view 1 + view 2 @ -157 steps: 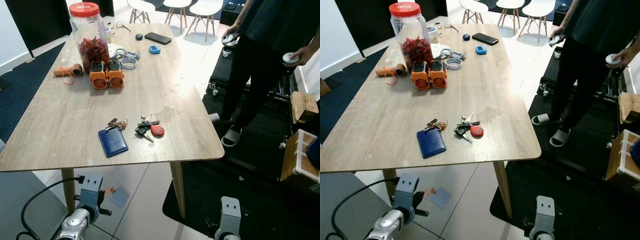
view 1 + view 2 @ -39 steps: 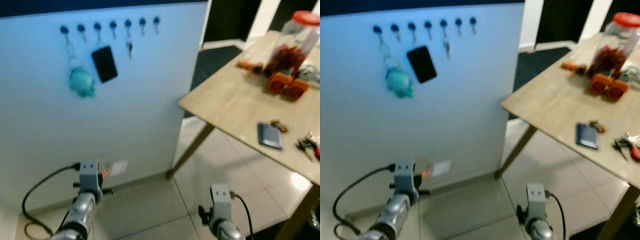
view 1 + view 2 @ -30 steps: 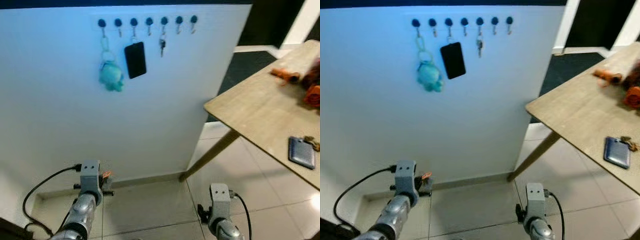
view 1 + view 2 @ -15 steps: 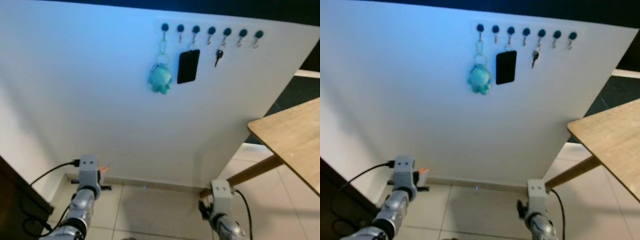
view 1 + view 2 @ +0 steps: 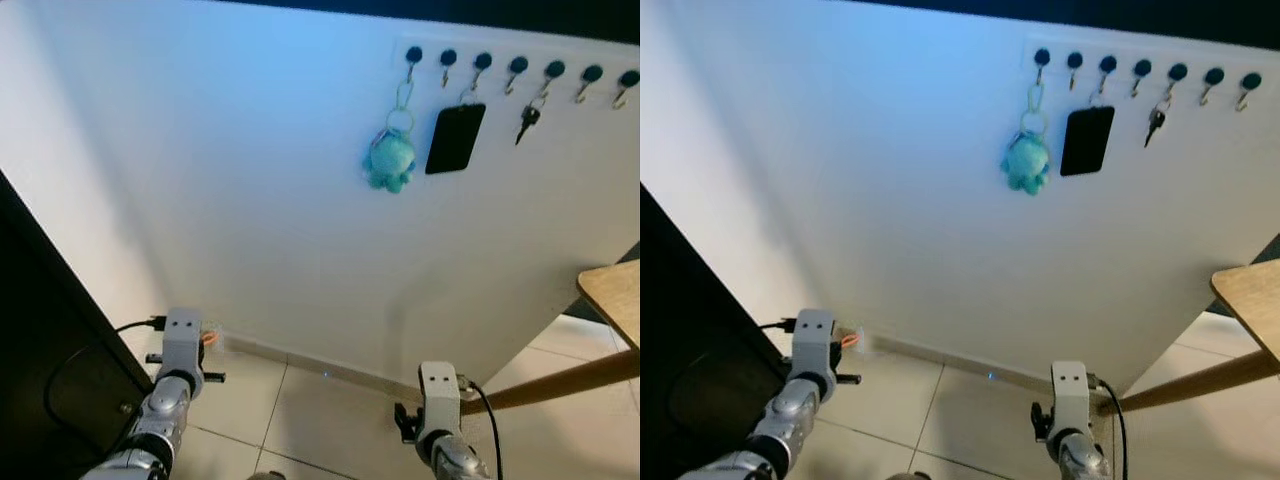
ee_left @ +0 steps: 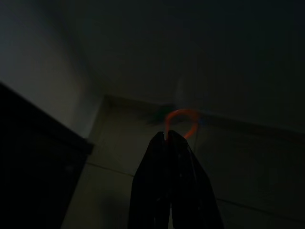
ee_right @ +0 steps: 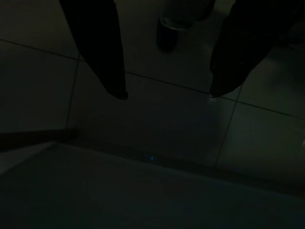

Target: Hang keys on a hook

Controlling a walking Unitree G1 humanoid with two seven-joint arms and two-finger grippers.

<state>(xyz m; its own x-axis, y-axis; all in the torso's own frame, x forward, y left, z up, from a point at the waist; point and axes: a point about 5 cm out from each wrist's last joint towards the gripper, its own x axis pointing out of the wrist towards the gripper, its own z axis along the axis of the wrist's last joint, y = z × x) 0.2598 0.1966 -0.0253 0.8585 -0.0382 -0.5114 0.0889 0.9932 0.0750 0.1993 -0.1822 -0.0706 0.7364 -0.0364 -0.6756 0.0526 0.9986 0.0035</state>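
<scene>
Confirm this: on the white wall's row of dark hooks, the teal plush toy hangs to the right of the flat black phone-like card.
Wrong side. In the left eye view the teal plush toy hangs to the left of the flat black phone-like card, on the white wall's row of dark hooks.

The two head views look forward and down at a white wall [image 5: 250,180] with hooks [image 5: 515,66] far right and tiled floor [image 5: 330,420] near; they share nearly all of it. Each wrist view is dark, looking close along its fingers at floor and wall base.
</scene>
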